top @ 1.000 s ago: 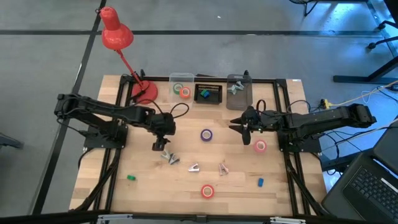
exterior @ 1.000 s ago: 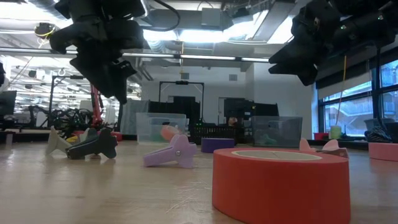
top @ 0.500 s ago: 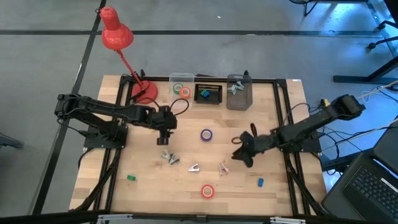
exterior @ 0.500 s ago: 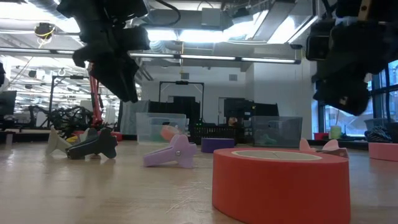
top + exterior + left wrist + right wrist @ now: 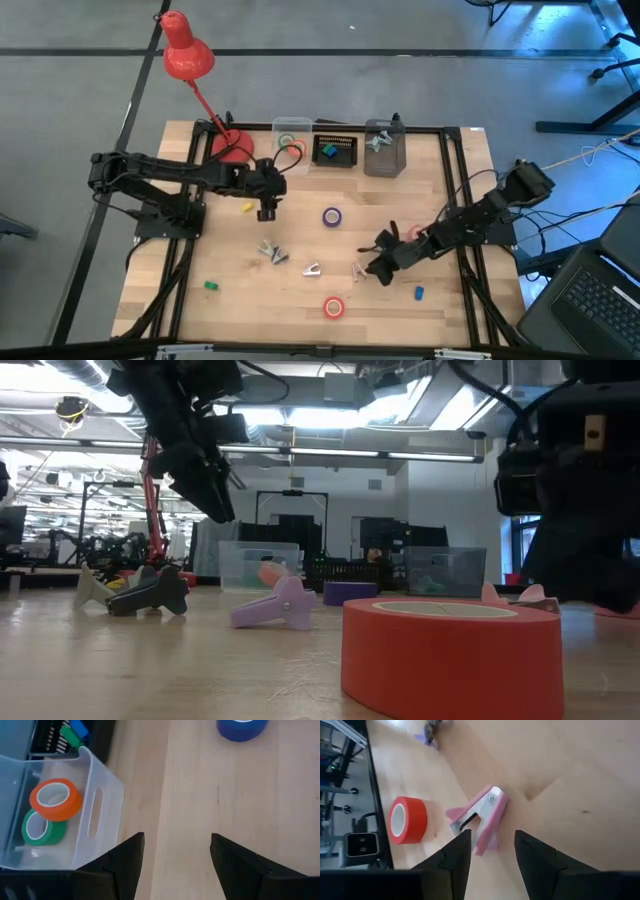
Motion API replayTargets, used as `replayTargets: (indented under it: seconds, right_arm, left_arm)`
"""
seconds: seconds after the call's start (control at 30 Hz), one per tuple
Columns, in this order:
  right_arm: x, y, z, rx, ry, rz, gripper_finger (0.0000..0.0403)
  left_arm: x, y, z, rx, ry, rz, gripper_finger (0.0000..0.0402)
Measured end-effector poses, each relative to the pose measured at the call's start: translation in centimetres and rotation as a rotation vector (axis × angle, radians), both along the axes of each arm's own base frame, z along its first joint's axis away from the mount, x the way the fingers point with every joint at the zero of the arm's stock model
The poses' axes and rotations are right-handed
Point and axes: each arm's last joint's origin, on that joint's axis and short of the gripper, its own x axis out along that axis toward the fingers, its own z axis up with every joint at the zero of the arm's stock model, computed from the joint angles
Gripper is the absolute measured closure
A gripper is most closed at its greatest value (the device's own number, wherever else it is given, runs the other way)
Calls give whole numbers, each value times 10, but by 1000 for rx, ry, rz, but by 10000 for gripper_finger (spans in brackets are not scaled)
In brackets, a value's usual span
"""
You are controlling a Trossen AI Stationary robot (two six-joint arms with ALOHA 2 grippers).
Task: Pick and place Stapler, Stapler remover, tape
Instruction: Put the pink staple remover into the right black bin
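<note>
My right gripper [image 5: 373, 266] [image 5: 492, 854] is open and hangs low over the table, its fingers just short of a pink staple remover [image 5: 480, 822] [image 5: 358, 270] that lies flat on the wood, without touching it. A red tape roll [image 5: 407, 819] [image 5: 333, 307] [image 5: 450, 650] stands on its flat side nearby. My left gripper [image 5: 266, 212] [image 5: 177, 855] is open and empty, above the table beside a clear bin [image 5: 102, 815] [image 5: 290, 140] that holds an orange roll [image 5: 55, 799] and a green roll [image 5: 42, 827]. A purple-blue roll [image 5: 332, 216] [image 5: 241, 727] lies mid-table.
Three more staple removers [image 5: 268, 250] [image 5: 311, 269] lie on the near half. A green block [image 5: 211, 286], a blue block [image 5: 419, 293] and a small yellow piece [image 5: 247, 207] are scattered. A black tray [image 5: 335, 150], a second clear bin [image 5: 383, 148] and a red lamp [image 5: 232, 148] line the far edge.
My right gripper has swung from the table's middle right toward the near edge and come down just short of the pink staple remover, staying open. My left gripper has moved toward the far edge, closer to the clear tape bin.
</note>
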Motion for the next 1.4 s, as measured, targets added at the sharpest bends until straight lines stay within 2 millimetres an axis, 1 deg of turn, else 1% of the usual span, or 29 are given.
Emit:
replayTargets:
  seconds: [0.17, 0.27, 0.37, 0.47, 0.5, 0.67, 0.77, 0.83, 0.93, 1.03, 1.1, 1.17, 1.23, 1.3, 1.4]
  right_arm:
    - [13, 8, -4, -2, 17, 15, 252]
    - [18, 12, -6, 10, 29, 33, 271]
    - [22, 14, -5, 17, 30, 45, 315]
    - [23, 15, -4, 20, 23, 45, 380]
    - [24, 15, -4, 16, 19, 42, 389]
    - [24, 13, -4, -20, 2, 5, 398]
    - [26, 8, -4, -74, -17, -42, 400]
    - [29, 1, -4, -128, -32, -80, 400]
    - [35, -15, -4, -216, -51, -158, 401]
    - [42, -35, -3, -282, -47, -174, 401]
    - [45, -50, 4, -326, -56, -175, 402]
    - [43, -64, 16, -395, -53, -175, 402]
    - [36, -79, 33, -467, -49, -182, 402]
    - [27, -92, 54, -535, -62, -200, 402]
    - [7, -109, 83, -625, -83, -220, 402]
  left_arm:
    - [0, 3, 0, -3, -1, 14, 183]
    - [0, 3, 0, -3, -1, 14, 183]
    - [0, 3, 0, -3, -1, 14, 183]
    - [0, 3, 0, -4, -1, 14, 183]
    - [0, 3, 0, -4, -1, 14, 183]
    - [0, 3, 0, -6, -2, 15, 183]
    - [0, 3, 0, -6, -2, 15, 183]
    - [0, 3, 0, -10, -4, 22, 183]
    - [-1, 2, 0, -45, -23, 75, 183]
    - [-2, 1, -1, -107, -22, 96, 183]
    - [-3, -1, 2, -137, -40, 99, 183]
    - [-6, -3, 7, -140, -67, 93, 185]
    - [-11, -5, 16, -129, -104, 88, 190]
    - [-17, -7, 26, -125, -156, 80, 197]
    - [-29, -9, 45, -110, -254, 69, 209]
